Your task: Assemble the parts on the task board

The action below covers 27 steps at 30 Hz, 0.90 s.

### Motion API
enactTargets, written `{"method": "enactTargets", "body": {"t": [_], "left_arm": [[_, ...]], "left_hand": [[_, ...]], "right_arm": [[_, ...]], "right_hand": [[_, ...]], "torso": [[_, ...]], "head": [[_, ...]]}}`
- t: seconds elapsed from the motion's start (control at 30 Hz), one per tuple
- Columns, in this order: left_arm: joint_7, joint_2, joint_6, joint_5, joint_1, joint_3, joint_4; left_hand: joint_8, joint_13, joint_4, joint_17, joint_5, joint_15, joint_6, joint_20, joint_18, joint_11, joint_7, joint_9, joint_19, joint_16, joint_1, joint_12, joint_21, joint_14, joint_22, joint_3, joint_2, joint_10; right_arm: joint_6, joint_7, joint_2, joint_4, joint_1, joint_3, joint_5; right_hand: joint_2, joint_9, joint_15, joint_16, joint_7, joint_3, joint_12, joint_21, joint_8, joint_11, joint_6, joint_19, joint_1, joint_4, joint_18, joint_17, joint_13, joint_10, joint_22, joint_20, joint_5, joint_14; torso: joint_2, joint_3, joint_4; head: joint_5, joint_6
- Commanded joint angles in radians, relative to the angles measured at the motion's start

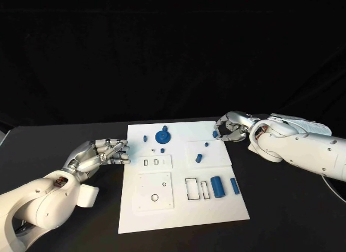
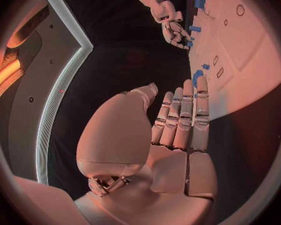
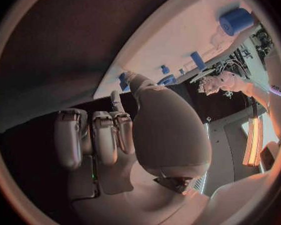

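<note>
Seemingly early in the assembly. White task board (image 1: 180,210) flat in the middle of the black surface (image 1: 294,210). Near its far edge, a round blue disc part (image 1: 164,137) with a small blue peg (image 1: 145,138) just beside it. Toward the middle, another small blue piece (image 1: 198,157). Closer to the robot, a blue cylinder (image 1: 217,186) and a slimmer blue bar (image 1: 234,186) loose beside an outlined rectangular slot (image 1: 191,189), not seated. Several other outlined recesses bare.

Left robot hand (image 1: 101,153) just off the board's left edge, fingers straight and close together, holding nothing. Right robot hand (image 1: 232,128) at the board's far right corner, fingers curled in around a small blue part (image 1: 216,134); from the right wrist view, thumb tip against that part at the board's edge, so probably pinched, though not quite certain.

Likely stage: first pick-up, with most parts still to be placed in their slots.
</note>
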Motion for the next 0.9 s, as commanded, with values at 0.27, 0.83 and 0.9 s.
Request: {"method": "enactTargets", "body": {"t": [0.27,0.83,0.9], "left_arm": [[0.009,0.003,0.018,-0.002,-0.001,0.001,0.0],[0.007,0.002,0.018,-0.003,-0.001,0.001,-0.001],[0.006,0.002,0.018,-0.003,-0.001,0.001,-0.001]], "left_hand": [[-0.005,0.001,-0.004,0.001,0.001,0.002,0.003,0.001,0.012,0.001,0.027,-0.001,-0.006,0.002,-0.003,-0.003,0.005,-0.006,0.0,0.003,-0.008,0.003],[-0.006,0.001,-0.006,0.002,0.001,0.002,0.003,0.001,0.012,0.001,0.027,-0.001,-0.006,0.002,-0.003,-0.003,0.005,-0.007,0.0,0.004,-0.008,0.003],[-0.006,0.001,-0.006,0.002,0.001,0.002,0.003,0.001,0.012,0.001,0.027,-0.001,-0.006,0.002,-0.003,-0.003,0.005,-0.007,0.0,0.004,-0.008,0.003]], "right_arm": [[0.034,0.008,0.008,-0.002,-0.002,0.0,-0.007],[0.033,0.008,0.025,-0.012,-0.006,-0.001,-0.003],[0.031,0.008,0.026,-0.012,-0.006,-0.001,-0.003]], "right_hand": [[0.023,0.006,-0.015,0.004,-0.012,0.019,0.007,0.008,0.019,-0.006,0.045,0.067,0.027,0.006,-0.017,0.263,0.263,0.104,0.15,-0.004,0.011,0.104],[0.04,0.006,-0.022,0.004,-0.017,0.044,0.007,0.012,0.023,-0.011,0.054,0.069,0.033,0.01,-0.018,0.263,0.263,0.104,0.154,-0.012,0.01,0.104],[0.042,0.006,-0.022,0.004,-0.017,0.047,0.007,0.011,0.023,-0.011,0.055,0.069,0.033,0.01,-0.018,0.263,0.263,0.104,0.154,-0.013,0.01,0.104]], "torso": [[-0.001,-0.0008,0.0003],[-0.001,-0.0013,0.0007],[-0.002,-0.0011,0.0002]], "head": [[-0.001,-0.005],[-0.001,-0.01],[0.0,-0.01]]}}
